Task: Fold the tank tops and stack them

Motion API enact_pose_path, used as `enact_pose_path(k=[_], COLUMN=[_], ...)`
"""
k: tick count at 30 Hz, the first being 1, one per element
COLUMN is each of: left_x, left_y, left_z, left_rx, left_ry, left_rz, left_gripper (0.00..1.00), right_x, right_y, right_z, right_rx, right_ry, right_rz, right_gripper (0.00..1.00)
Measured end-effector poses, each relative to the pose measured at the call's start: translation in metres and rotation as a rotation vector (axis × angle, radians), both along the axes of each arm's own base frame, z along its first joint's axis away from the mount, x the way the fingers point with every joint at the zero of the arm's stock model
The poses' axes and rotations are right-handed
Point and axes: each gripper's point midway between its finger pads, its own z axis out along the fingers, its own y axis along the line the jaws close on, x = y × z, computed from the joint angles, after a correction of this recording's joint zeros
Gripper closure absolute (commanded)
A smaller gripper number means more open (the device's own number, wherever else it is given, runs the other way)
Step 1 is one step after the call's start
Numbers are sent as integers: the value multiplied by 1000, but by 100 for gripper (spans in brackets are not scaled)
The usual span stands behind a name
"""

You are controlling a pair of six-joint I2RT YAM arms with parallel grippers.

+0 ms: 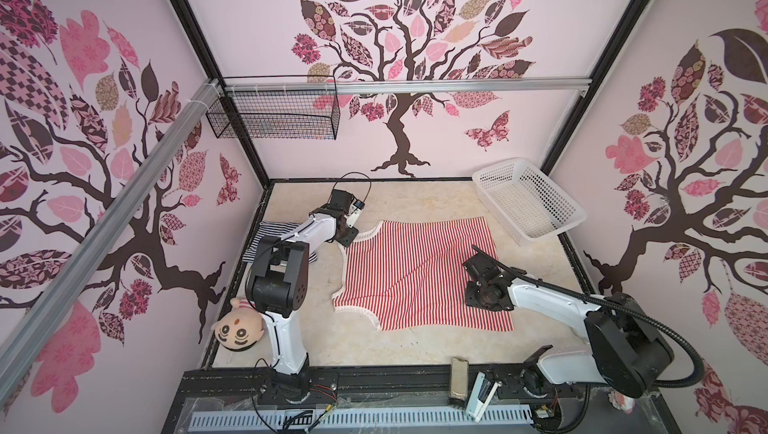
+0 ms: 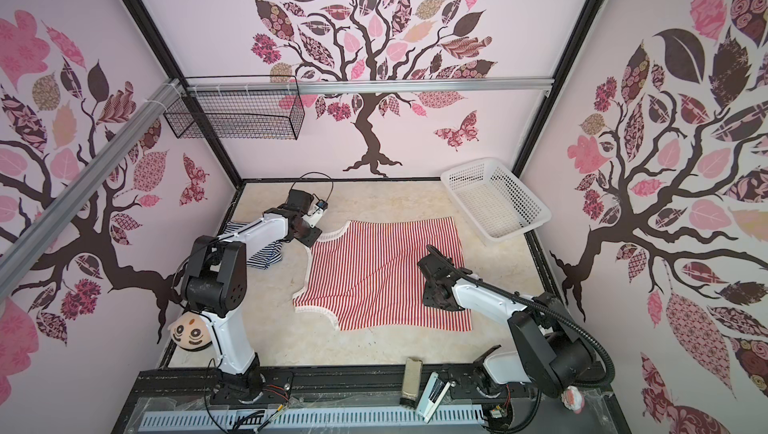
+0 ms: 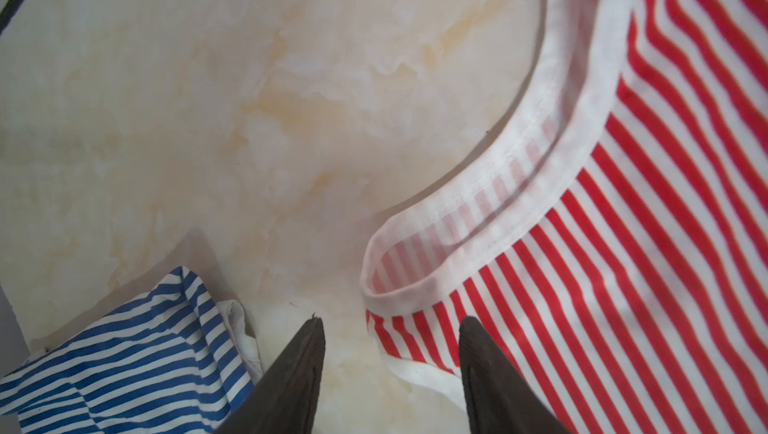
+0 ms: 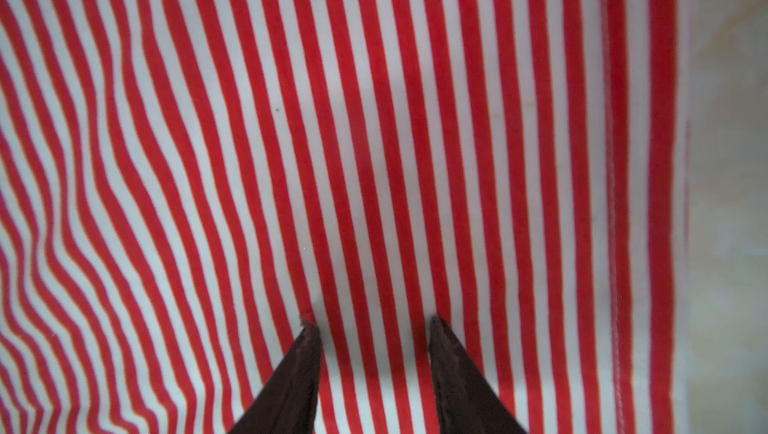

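Two tank tops are seen on the bench (image 1: 415, 203). The red-striped tank top (image 1: 419, 274) is spread nearly flat across the middle, with its whitish-trimmed straps turned toward the left edge and its hem toward the right edge. The navy-striped tank top (image 1: 272, 230) is bunched beside the left edge, just apart from the red one, and is partly hidden by the left arm.

The left tool (image 3: 390, 319) is held at the far strap (image 3: 415, 274) of the red-striped tank top. Its jaws are parted and nothing is gripped; one finger is seen over bare bench and the other over striped cloth. The right tool (image 4: 370, 319) is pointed down at the red stripes near the hem, with its jaws likewise parted and nothing caught between them. Whether its tips touch the cloth cannot be told.

A white perforated basket (image 1: 496, 165) is set at the far right corner, and a plush doll (image 1: 239, 328) is lying at the near left corner.
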Motion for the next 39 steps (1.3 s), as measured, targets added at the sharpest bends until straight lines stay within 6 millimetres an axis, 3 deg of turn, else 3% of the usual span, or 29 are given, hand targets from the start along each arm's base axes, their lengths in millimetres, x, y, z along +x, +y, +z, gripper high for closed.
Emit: enact_pose_path(k=[5,13,15,19,28,37,39], left_x=[0,-12,-11,-9,4,18,21], left_y=[8,-4,-5,-4,4,29,31], left_z=[-9,-15,-18,-24,-16,-13,-16], left_rx=[-42,-103,-108,-103,-81,-48,-41], left_ry=[55,116,122,133,100,66,71], left_rz=[14,-20,-18,-11,14,94,96], left_gripper=[44,50,63,100,100,99,77], right_x=[4,6,6,6,6,7,9], right_y=[1,2,2,1,1,1,3], right_z=[0,0,0,0,0,0,1], right_rx=[-2,-4,-4,-5,-6,-8,0], right_ry=[-9,-15,-15,-15,-16,-21,-28], right_rz=[-1,-2,-3,-3,-4,-3,-1], right_gripper=[54,54,54,55,55,54,55])
